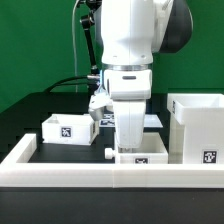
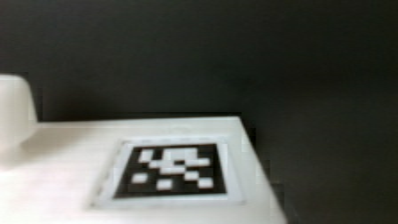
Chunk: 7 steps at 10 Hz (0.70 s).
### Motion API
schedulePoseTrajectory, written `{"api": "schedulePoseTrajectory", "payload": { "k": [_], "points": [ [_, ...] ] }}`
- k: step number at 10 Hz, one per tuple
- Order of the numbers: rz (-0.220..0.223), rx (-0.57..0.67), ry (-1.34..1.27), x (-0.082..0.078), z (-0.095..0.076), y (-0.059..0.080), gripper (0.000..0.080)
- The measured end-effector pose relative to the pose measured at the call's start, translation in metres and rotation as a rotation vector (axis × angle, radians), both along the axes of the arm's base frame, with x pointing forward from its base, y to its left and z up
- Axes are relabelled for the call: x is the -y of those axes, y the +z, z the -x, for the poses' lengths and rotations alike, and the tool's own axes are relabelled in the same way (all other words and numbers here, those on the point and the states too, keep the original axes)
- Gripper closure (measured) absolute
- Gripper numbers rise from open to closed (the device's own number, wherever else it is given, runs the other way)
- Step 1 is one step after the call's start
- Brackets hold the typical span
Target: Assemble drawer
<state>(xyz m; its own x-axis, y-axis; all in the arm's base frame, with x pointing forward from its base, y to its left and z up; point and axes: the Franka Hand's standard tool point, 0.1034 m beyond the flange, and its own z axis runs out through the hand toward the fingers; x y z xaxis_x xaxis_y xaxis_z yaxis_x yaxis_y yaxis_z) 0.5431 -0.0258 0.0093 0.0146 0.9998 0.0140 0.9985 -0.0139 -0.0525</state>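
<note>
White little drawer box [image 1: 62, 128] sits on the black table [image 1: 30, 110] at the exterior view's left. Mid-scene the gripper [image 1: 130, 147] hangs low over a tagged panel [image 1: 140, 158], but honestly can't tell if the claw's wide or pinched. Bigger drawer housing [image 1: 198, 122] stands at the right.

I watch the exterior view from low in front of the tagged white panel [image 1: 140, 157], facing it at middling range, with the arm [image 1: 130, 50] above it. My wrist view looks down on that panel from very close (blurry), and its marker tag [image 2: 173, 170] seems to be the shared part.
</note>
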Motion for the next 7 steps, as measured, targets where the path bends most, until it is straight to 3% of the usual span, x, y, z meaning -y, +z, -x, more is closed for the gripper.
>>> {"api": "schedulePoseTrajectory", "payload": {
  "k": [2,4,7],
  "points": [
    [-0.002,0.001,-0.016,-0.005,-0.001,0.000,0.0758],
    [-0.006,0.002,-0.019,-0.020,-0.001,0.001,0.0758],
    [-0.004,0.018,-0.005,-0.024,-0.003,0.000,0.0758]
  ]
}}
